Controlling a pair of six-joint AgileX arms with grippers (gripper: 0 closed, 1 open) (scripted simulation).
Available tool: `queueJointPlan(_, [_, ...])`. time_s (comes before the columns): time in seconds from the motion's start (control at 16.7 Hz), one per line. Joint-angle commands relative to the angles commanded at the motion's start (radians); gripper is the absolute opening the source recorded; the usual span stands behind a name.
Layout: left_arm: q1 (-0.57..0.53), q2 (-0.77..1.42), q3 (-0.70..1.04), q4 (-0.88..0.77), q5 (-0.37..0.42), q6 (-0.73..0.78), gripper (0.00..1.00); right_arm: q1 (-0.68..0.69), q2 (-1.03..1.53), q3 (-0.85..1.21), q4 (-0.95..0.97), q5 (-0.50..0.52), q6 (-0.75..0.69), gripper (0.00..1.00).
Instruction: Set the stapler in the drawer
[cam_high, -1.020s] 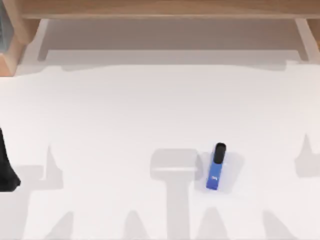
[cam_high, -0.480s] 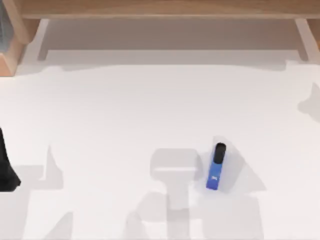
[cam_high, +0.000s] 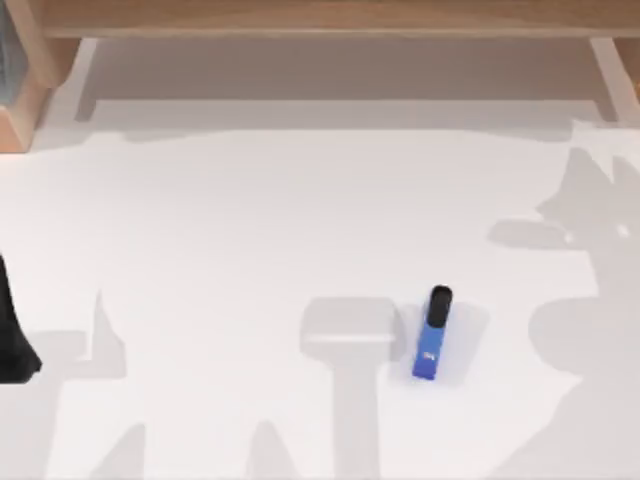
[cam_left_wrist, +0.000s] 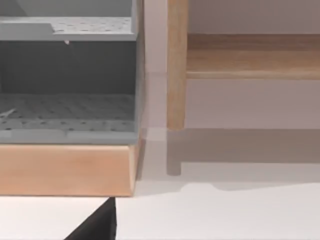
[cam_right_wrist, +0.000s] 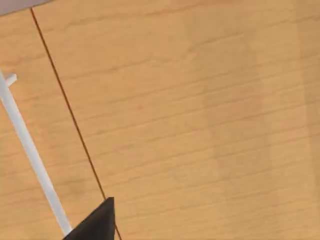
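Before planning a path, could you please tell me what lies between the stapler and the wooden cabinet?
Nothing: the top view shows bare white table between stapler and cabinet.

A plain white counter (cam_high: 250, 230) spreads across the top view, lit from above so that soft grey shadows fall on it, a large ragged one at the right side and a blocky one near the middle. Along the far edge runs a light wooden frame (cam_high: 330, 18) with a pale recess beneath it. At the far left stands a wooden cabinet (cam_left_wrist: 65, 170) with grey perforated shelves (cam_left_wrist: 65, 112) inside, one above another. Beside it rises a slim wooden post (cam_left_wrist: 176, 65), joined to a horizontal wooden rail (cam_left_wrist: 252, 56). The right wrist view faces a wood-grain panel (cam_right_wrist: 200, 110) crossed by a thin dark seam (cam_right_wrist: 70, 112) and a white bar handle (cam_right_wrist: 30, 150).
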Motion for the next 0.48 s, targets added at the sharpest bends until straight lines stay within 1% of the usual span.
queueJointPlan(0.24, [0.0, 0.0, 0.0, 0.0, 0.0, 0.0, 1.0, -0.051, 0.275, 0.13, 0.142, -0.05, -0.18, 1.0])
queueJointPlan(0.36, [0.0, 0.0, 0.0, 0.0, 0.0, 0.0, 1.0, -0.067, 0.353, 0.169, 0.185, -0.064, -0.234, 1.0])
queueJointPlan(0.48, [0.0, 0.0, 0.0, 0.0, 0.0, 0.0, 1.0, -0.074, 0.387, 0.187, 0.205, -0.07, -0.259, 1.0])
